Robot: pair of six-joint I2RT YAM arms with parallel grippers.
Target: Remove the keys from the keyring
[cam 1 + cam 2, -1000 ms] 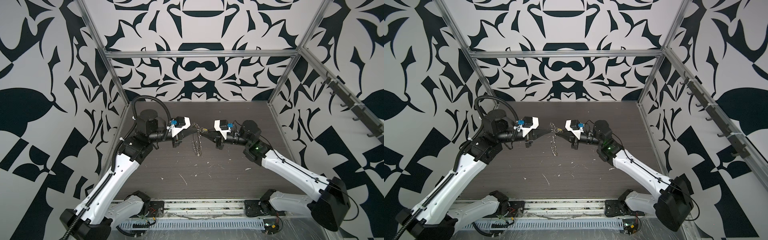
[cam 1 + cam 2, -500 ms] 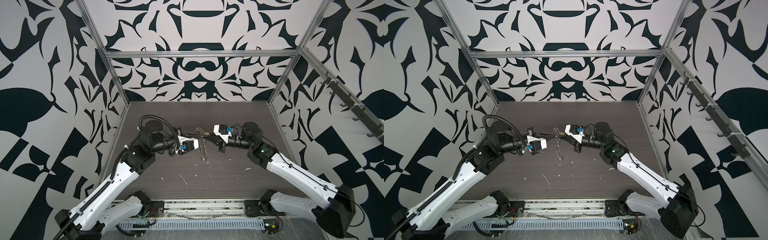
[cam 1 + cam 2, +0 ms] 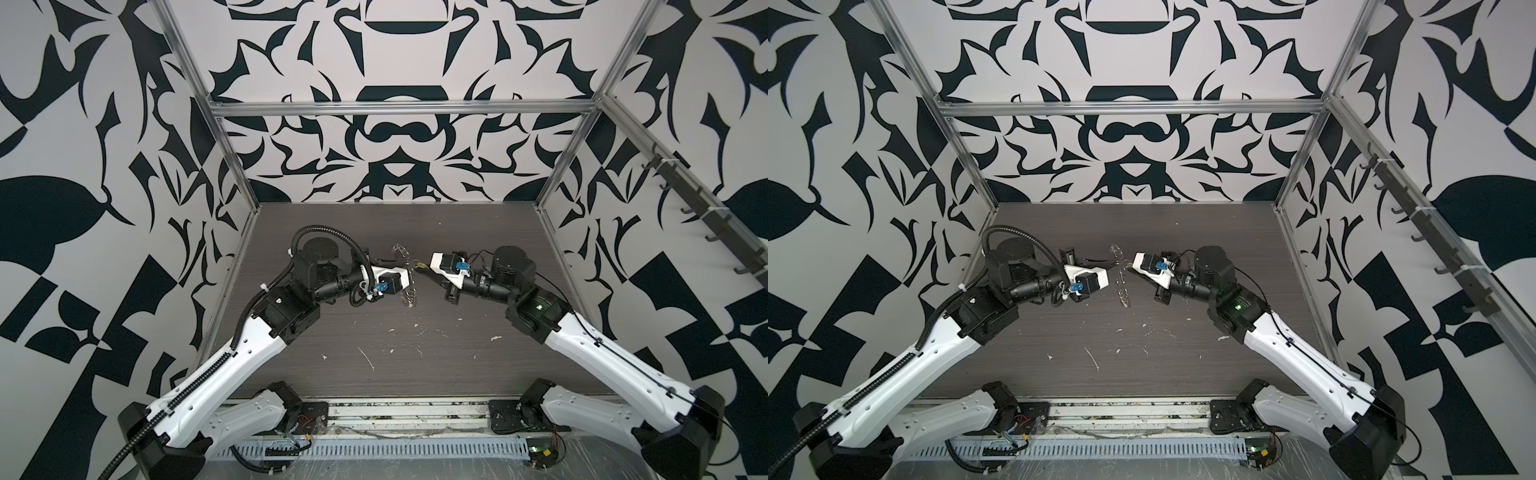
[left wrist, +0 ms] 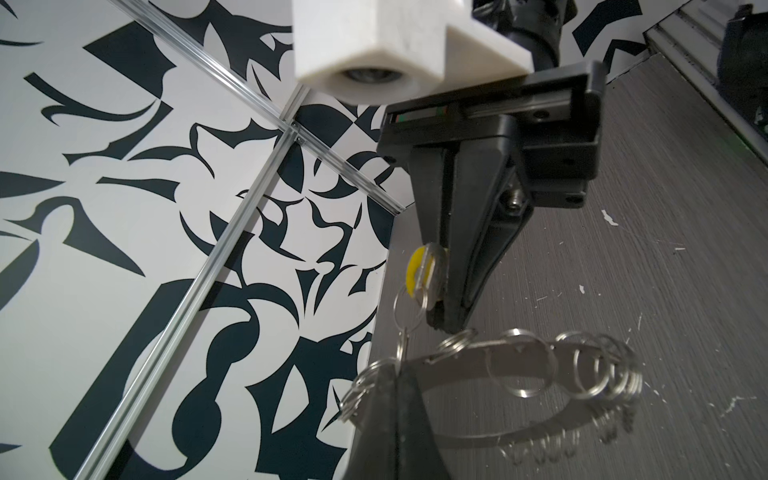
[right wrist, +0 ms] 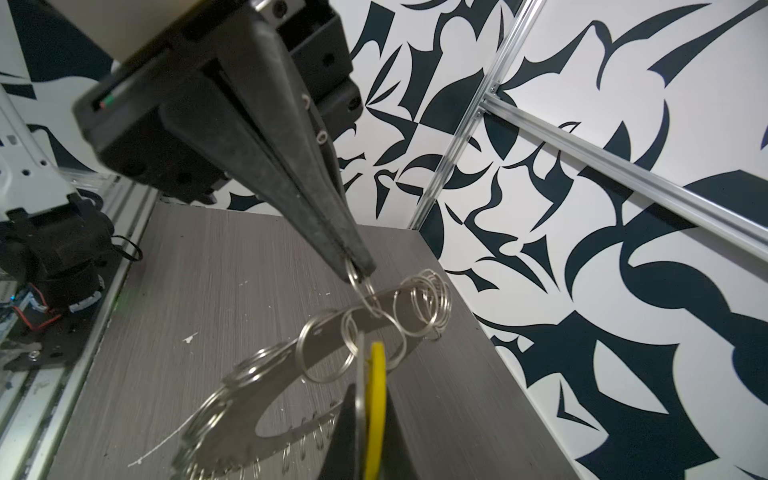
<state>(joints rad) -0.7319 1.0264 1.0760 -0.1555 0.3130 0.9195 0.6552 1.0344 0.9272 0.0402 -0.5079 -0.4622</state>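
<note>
Above the table (image 3: 415, 374), arms (image 3: 232, 361) tip to tip, left claw (image 5: 359, 269) pinching keyring (image 4: 473, 356), right claw (image 4: 441, 322) pinching keys (image 4: 413, 270)

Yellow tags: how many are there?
1. The tag is pinched in the right gripper, linked to the keyring. No other shows, though the rings could hide one.

no legible text or markings
</note>
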